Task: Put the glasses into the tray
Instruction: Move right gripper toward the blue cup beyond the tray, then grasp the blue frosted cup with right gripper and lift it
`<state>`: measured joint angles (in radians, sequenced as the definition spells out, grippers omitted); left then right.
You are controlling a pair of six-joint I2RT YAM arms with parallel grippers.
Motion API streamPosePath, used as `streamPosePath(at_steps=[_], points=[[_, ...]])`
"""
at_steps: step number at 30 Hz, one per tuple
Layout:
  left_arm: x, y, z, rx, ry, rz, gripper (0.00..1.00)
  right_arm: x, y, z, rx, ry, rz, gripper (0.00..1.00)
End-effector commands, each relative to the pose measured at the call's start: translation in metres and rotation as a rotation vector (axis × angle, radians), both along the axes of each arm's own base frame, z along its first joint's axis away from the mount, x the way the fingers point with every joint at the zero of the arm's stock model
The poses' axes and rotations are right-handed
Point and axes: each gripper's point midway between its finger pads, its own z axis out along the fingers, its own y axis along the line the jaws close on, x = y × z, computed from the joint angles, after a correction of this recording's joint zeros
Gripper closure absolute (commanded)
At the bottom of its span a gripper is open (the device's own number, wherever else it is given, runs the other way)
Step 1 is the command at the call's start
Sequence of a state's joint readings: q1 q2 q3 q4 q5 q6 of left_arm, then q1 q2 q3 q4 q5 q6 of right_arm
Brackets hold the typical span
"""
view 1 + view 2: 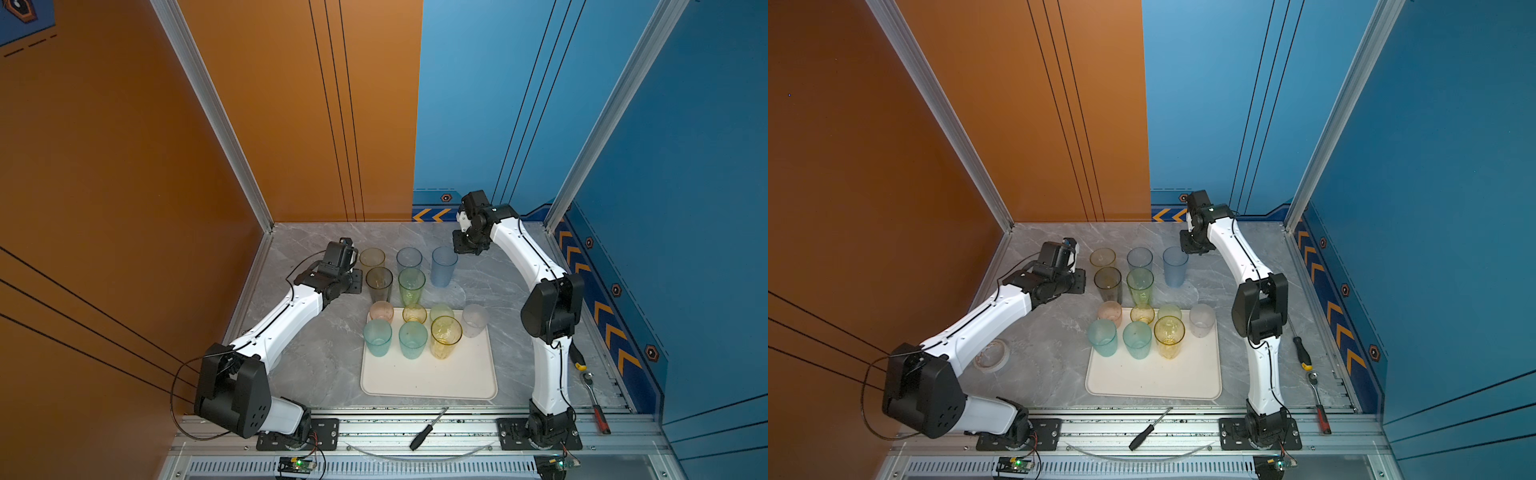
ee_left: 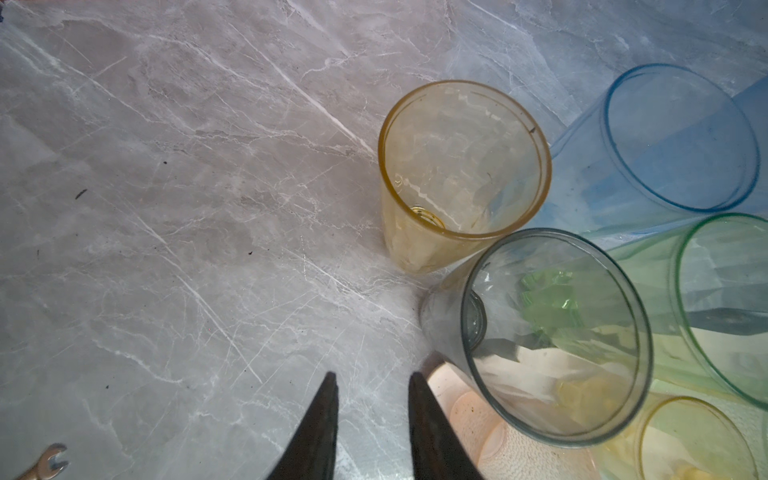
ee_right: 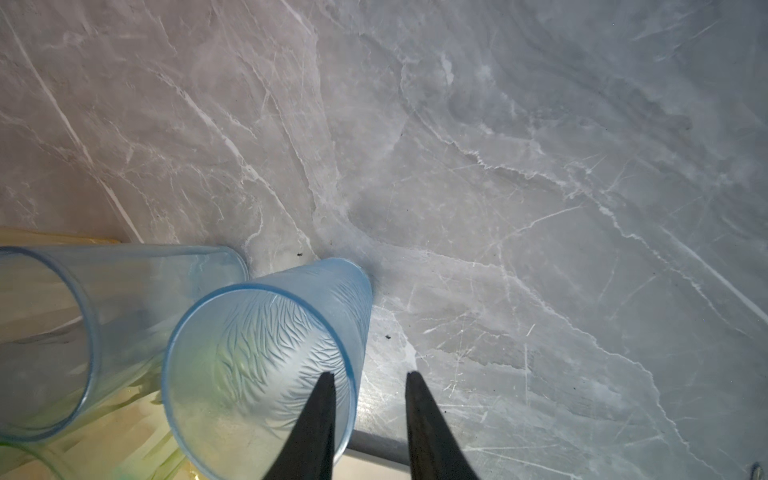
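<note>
Behind part-hidden tray, left hand apart, right hand apart near blue glass rim

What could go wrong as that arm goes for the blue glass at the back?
The right gripper is not yet astride the blue glass's rim; too thin a grip could slip or tip it. Tipping, it may knock the paler blue glass beside it. The left gripper hangs near the grey glass; a stray move could topple it.
</note>
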<state>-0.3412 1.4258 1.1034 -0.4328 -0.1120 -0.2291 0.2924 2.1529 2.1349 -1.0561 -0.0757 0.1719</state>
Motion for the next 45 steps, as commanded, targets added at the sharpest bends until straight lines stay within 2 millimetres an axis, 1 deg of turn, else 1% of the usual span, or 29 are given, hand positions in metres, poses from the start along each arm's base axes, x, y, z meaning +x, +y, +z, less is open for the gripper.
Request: streamPosePath(at_steps=[1, 11, 20, 30, 38, 42, 45], points=[[-0.002, 0.003, -0.006, -0.008, 0.015, 0.002, 0.69, -0.003, 0.0, 0.0, -0.019, 0.02, 0.015, 0.72], [-0.004, 0.007, -0.009, -0.009, 0.022, 0.01, 0.69, 0.0, 0.004, -0.012, -0.032, 0.045, 0.024, 0.76], [-0.005, 0.01, -0.007, -0.014, 0.016, 0.014, 0.69, -0.001, 0.008, -0.014, -0.039, 0.051, 0.033, 0.81], [-0.008, 0.015, -0.004, -0.017, 0.008, 0.021, 0.69, -0.001, 0.008, -0.018, -0.058, 0.059, 0.035, 0.85], [-0.011, 0.019, 0.0, -0.02, -0.003, 0.026, 0.69, -0.002, 0.007, -0.021, -0.068, 0.064, 0.036, 0.92], [-0.013, 0.021, 0.003, -0.022, -0.011, 0.031, 0.69, -0.002, 0.004, -0.015, -0.085, 0.048, 0.027, 0.99], [-0.014, 0.021, 0.005, -0.024, -0.016, 0.032, 0.69, -0.003, 0.0, -0.005, -0.1, 0.019, 0.021, 1.0]])
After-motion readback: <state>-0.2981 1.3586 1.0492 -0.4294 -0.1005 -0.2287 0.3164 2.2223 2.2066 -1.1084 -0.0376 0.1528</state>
